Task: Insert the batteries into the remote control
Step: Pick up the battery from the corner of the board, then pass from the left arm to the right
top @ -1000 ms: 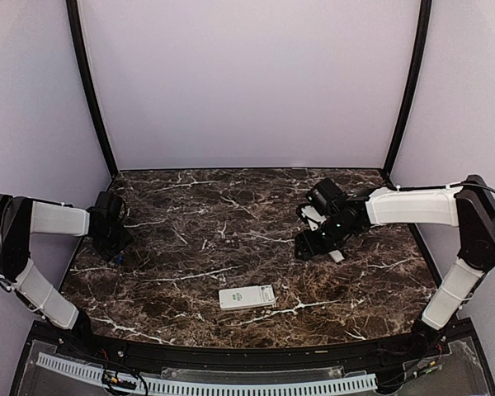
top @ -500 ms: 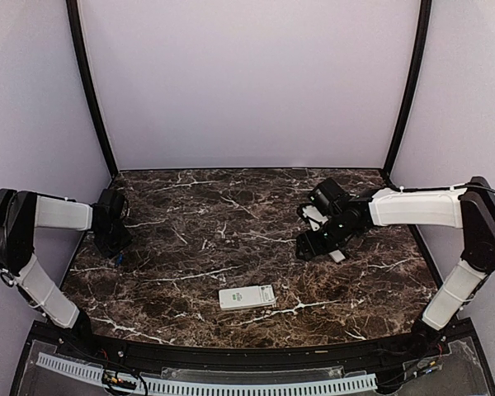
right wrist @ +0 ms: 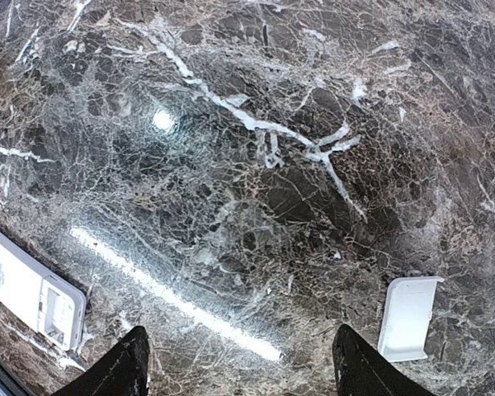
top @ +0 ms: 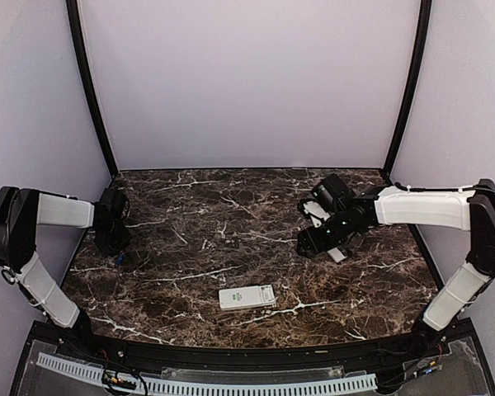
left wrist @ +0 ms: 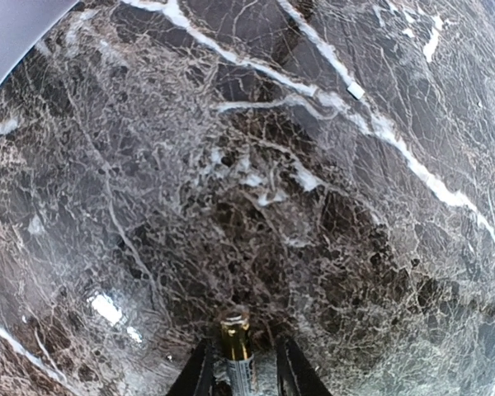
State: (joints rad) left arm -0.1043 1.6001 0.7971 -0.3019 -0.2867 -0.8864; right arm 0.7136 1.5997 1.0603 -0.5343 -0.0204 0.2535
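1. The remote control (top: 247, 296) was lying flat on the dark marble table (top: 190, 214). It sat near the front edge, roughly between the two arms, with its long side running left to right. Neither gripper was touching it.
2. In the right wrist view the remote showed up at the lower left, and one end looked like an open recess. I couldn't make out anything inside it.
3. The left gripper (left wrist: 240, 356) was way over at the left side of the table, well apart from the remote. Its fingers were closing around a battery (left wrist: 235, 342), with the gold-ish tip poking out past the fingertips toward the marble.
4. The right gripper (right wrist: 239, 363) was on the right side of the table, behind the remote, fingers spread wide with nothing between them.
5. A small white cover (right wrist: 407, 318) lay flat on the marble close to the right gripper, well apart from the remote.
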